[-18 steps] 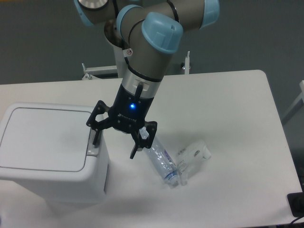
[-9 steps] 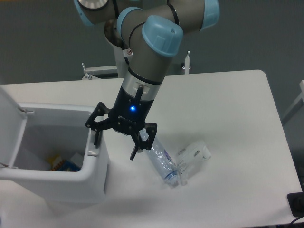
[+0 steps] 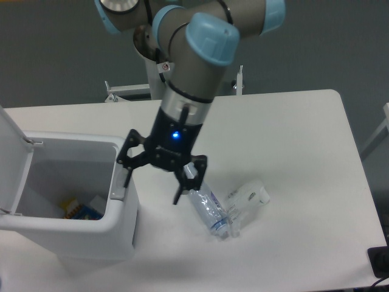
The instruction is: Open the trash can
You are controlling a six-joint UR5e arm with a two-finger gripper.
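Your trash can (image 3: pixel 67 201) sits at the table's left edge, lid (image 3: pixel 13 159) standing upright, contents showing, so the opening looks done. Your gripper (image 3: pixel 153 188) hangs spread and empty over the latch corner, just beside the crushed bottle (image 3: pixel 208 211).
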